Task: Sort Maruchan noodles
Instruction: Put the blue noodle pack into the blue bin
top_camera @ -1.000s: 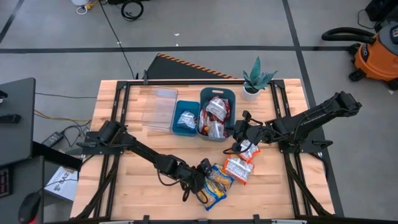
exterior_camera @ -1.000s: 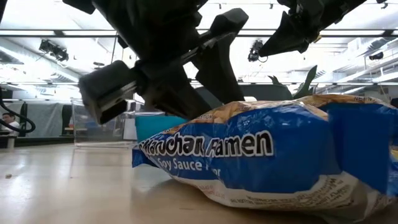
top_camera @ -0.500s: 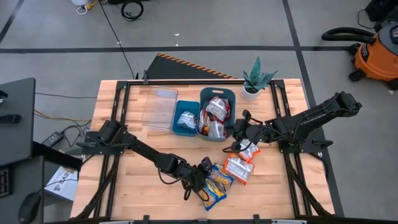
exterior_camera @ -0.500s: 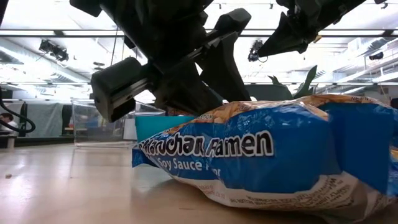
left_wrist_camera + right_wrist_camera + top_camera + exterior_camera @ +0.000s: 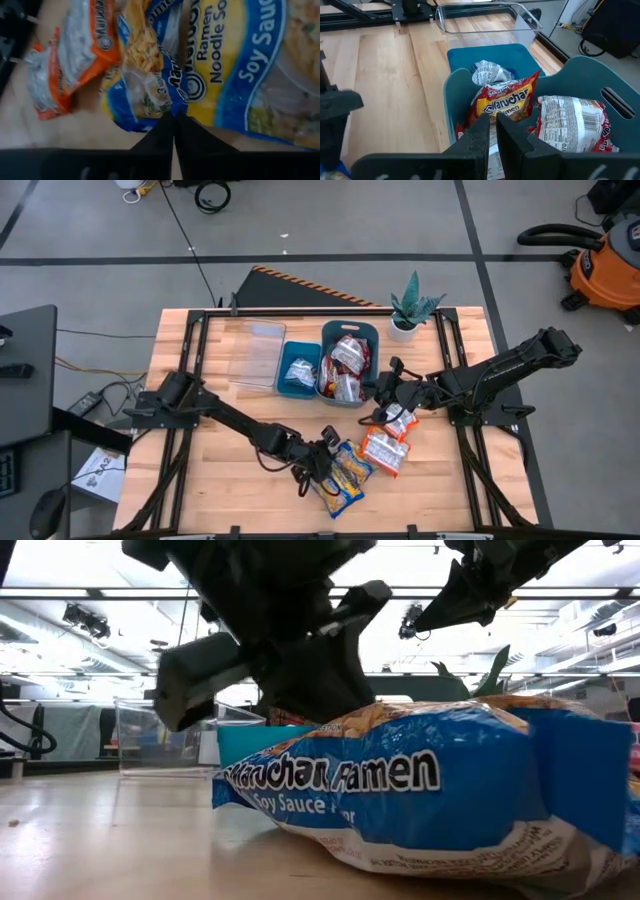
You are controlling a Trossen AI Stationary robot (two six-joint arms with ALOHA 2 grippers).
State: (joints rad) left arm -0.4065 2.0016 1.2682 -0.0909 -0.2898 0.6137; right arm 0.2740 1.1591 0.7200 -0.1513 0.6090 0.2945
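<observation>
The left gripper (image 5: 173,117) is clenched on a yellow-and-blue packet (image 5: 145,75) lying on the counter (image 5: 200,480). The right gripper (image 5: 492,127) is shut and empty beside the teal bin (image 5: 580,75).

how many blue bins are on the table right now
2. A small blue bin sits beside the clear container, and a larger blue bin stands right next to it, toward the plant. Both hold noodle packets.

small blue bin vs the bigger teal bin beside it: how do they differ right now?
Size: the small blue bin is narrower and shorter than the teal bin.
Colour: the small blue bin is a deeper blue; the teal bin is greyer.
Load: the small blue bin holds one pale packet; the teal bin holds several red-and-white packets.
Shared: both are open-topped and stand side by side.
</observation>
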